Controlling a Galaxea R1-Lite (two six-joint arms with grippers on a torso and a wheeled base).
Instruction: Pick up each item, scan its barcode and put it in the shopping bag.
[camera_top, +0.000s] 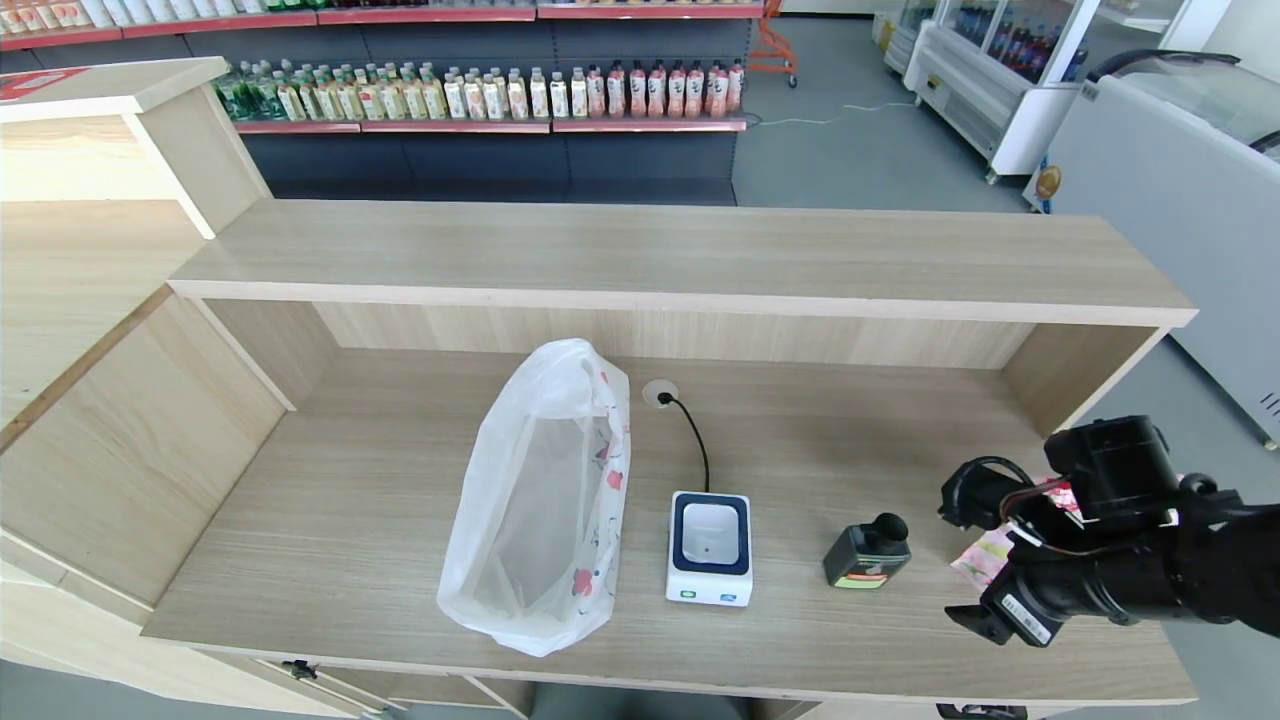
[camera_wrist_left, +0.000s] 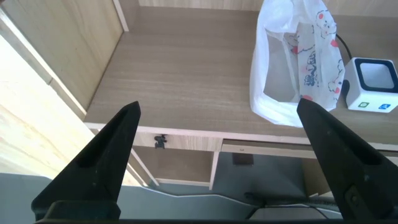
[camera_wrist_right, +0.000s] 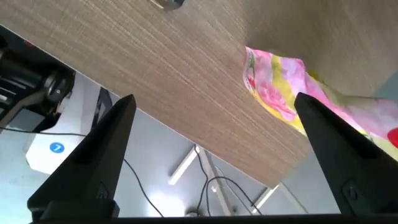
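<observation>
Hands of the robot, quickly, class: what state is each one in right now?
Left hand: open, holding nothing.
Right hand: open, holding nothing; the pink packet lies next to it.

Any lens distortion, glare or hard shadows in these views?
Head view: wide-angle bowing, edges of the counter curve; light is even, shadows by the bottle faint. Left wrist view: the white bag nearly washes out at its top. Right wrist view: bright glare streaks on the floor past the counter edge; the pink packet is evenly lit.
</observation>
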